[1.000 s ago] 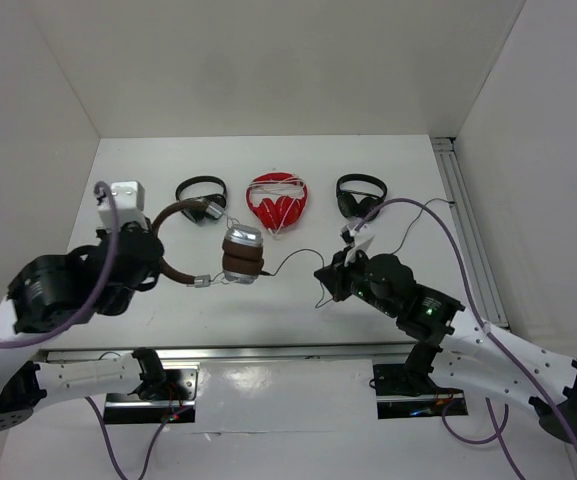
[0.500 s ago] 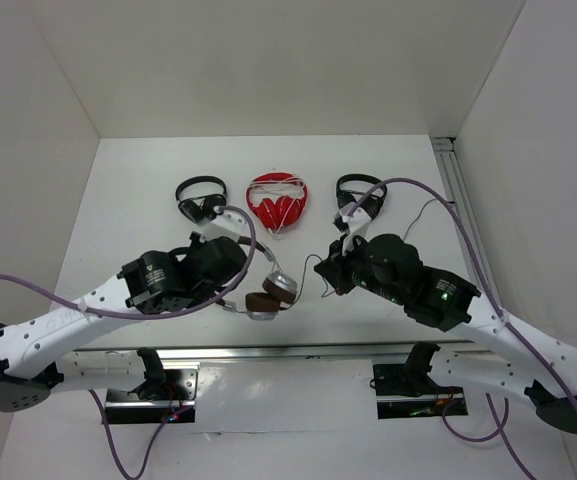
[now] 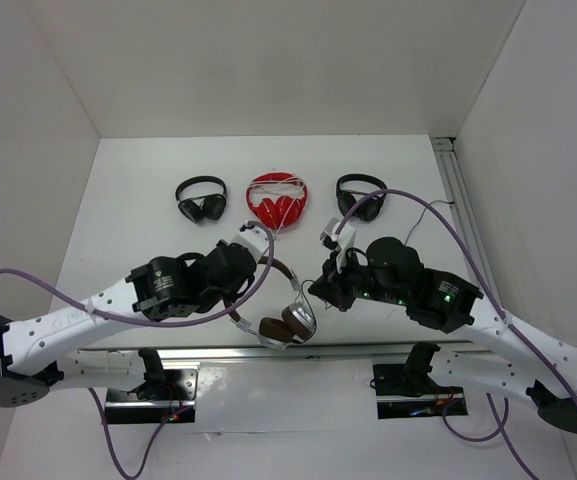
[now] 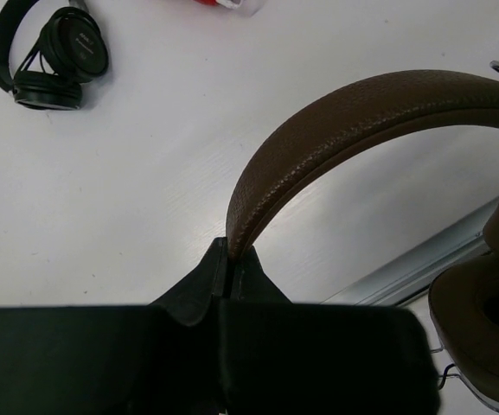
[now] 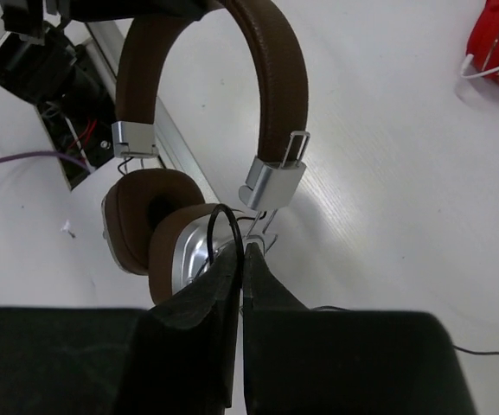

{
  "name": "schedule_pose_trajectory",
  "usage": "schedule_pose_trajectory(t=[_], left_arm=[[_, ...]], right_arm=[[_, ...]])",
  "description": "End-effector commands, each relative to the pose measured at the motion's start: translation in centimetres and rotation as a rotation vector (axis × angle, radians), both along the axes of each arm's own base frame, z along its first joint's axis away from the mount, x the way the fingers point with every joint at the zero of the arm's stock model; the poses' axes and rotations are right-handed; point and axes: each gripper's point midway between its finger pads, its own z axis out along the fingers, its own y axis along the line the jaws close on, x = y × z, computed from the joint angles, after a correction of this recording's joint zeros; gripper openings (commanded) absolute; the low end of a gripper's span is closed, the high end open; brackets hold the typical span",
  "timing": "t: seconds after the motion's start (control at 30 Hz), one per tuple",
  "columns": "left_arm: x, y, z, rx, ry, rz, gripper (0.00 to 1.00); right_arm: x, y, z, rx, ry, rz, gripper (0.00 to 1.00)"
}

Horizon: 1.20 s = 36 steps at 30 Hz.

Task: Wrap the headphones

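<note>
The brown headphones (image 3: 286, 320) hang lifted near the table's front edge, between the two arms. My left gripper (image 4: 234, 251) is shut on the brown headband (image 4: 353, 112), with two brown ear pads (image 4: 483, 328) hanging at the right of the left wrist view. My right gripper (image 5: 244, 251) is shut on the thin dark cable (image 5: 217, 220), which loops up just in front of the silver earcup housing (image 5: 188, 251). The headband (image 5: 271, 78) arches above it in the right wrist view. In the top view the right gripper (image 3: 320, 290) sits just right of the earcups.
A red pair with white cord (image 3: 276, 200) lies at the back middle, with small black pairs to its left (image 3: 201, 198) and right (image 3: 360, 192). The metal front rail (image 3: 268, 351) runs under the hanging earcups. White walls close in both sides.
My left arm has swung right and toward the front, carrying the headphones from the left middle to the front edge. My right gripper has kept hold of the cable and stayed beside the earcups.
</note>
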Motion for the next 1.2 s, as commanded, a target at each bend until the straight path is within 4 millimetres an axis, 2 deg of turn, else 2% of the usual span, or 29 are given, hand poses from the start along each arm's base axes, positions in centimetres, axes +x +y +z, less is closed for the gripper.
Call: schedule_pose_trajectory(t=[0.0, 0.27, 0.5, 0.73, 0.87, 1.17], left_arm=[[0.0, -1.8, 0.5, -0.050, 0.000, -0.052, 0.00], [-2.4, -4.4, -0.3, -0.101, 0.087, -0.231, 0.00], [-4.8, -6.0, -0.5, -0.156, 0.147, -0.392, 0.00], [-5.9, -6.5, -0.3, -0.178, 0.171, -0.449, 0.00], [-6.4, -6.8, -0.5, -0.185, 0.189, -0.482, 0.00], [-7.5, -7.1, -0.2, -0.219, 0.211, -0.539, 0.00]], right_arm=[[-0.9, 0.6, 2.5, 0.054, -0.052, 0.080, 0.08], [-0.8, 0.3, 3.4, 0.061, -0.081, 0.079, 0.08], [0.3, 0.0, 3.5, 0.046, -0.101, 0.020, 0.13], [0.6, -0.1, 2.3, 0.025, -0.095, 0.004, 0.14], [0.9, -0.3, 2.3, 0.020, -0.102, -0.017, 0.16], [2.8, -0.9, 1.6, -0.009, -0.104, -0.133, 0.17]])
